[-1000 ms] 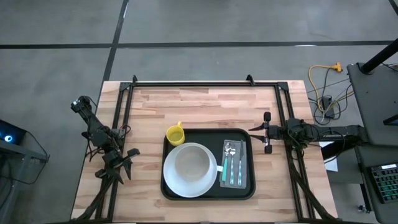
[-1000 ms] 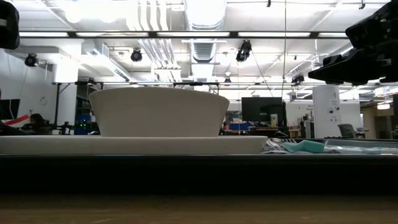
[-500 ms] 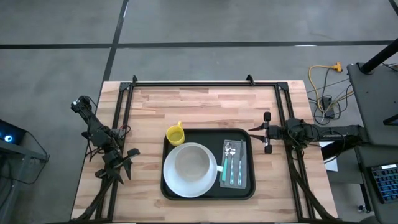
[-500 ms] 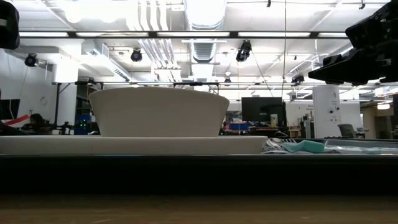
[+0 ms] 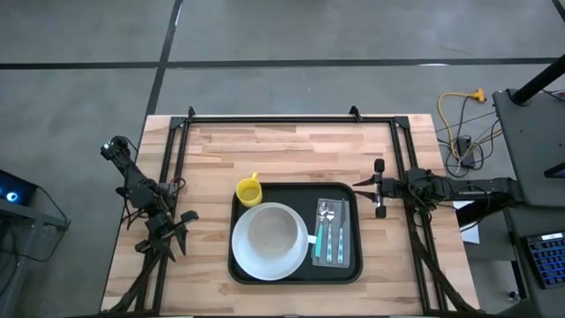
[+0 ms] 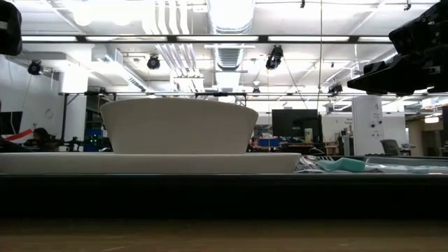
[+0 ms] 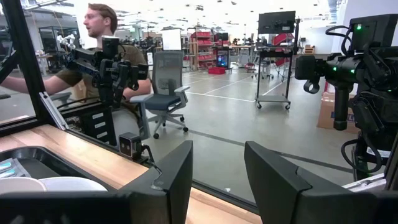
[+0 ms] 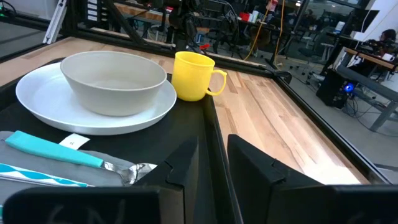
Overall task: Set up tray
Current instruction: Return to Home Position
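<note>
The black tray (image 5: 296,274) lies flat near the table's near edge. On it rests a white plate (image 5: 243,261) carrying a white bowl (image 5: 270,233); both also show in the right wrist view: plate (image 8: 37,99), bowl (image 8: 115,78). A grey napkin (image 5: 347,234) with teal-handled cutlery (image 5: 325,243) lies on the tray's right part. A yellow cup (image 5: 249,191) stands at the tray's far left corner. My left gripper (image 5: 181,228) waits open at the table's left edge. My right gripper (image 5: 378,188) hovers mostly closed just right of the tray.
A black metal frame (image 5: 291,117) runs along the table's far edge and down both sides. Bare wood lies between the tray and the far edge. A person (image 7: 99,43) sits beyond the table in the left wrist view, with chairs and equipment behind.
</note>
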